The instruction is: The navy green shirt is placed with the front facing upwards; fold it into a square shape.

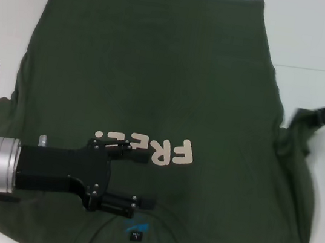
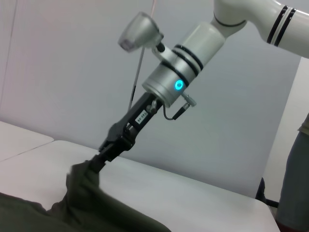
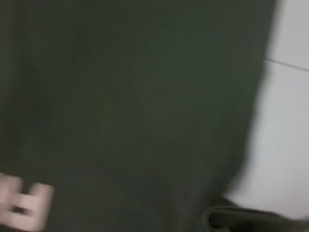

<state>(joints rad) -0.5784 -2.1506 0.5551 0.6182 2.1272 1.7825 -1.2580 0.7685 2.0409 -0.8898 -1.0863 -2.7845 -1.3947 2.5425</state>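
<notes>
Shirt: the dark olive-green short-sleeved cotton shirt (image 1: 157, 78) lies spread front-up on the white bench (image 1: 321, 41), collar nearest the robot, cream "FREE!" lettering (image 1: 164, 151) showing.
Left gripper: the black left gripper (image 1: 151, 178) hangs over the chest, between lettering and collar; its jaws stand apart, holding nothing.
Right gripper: the black right gripper (image 2: 99, 159) is at the shirt's right sleeve (image 1: 299, 127), jaws clamped on a bunched fold raised off the bench.
</notes>
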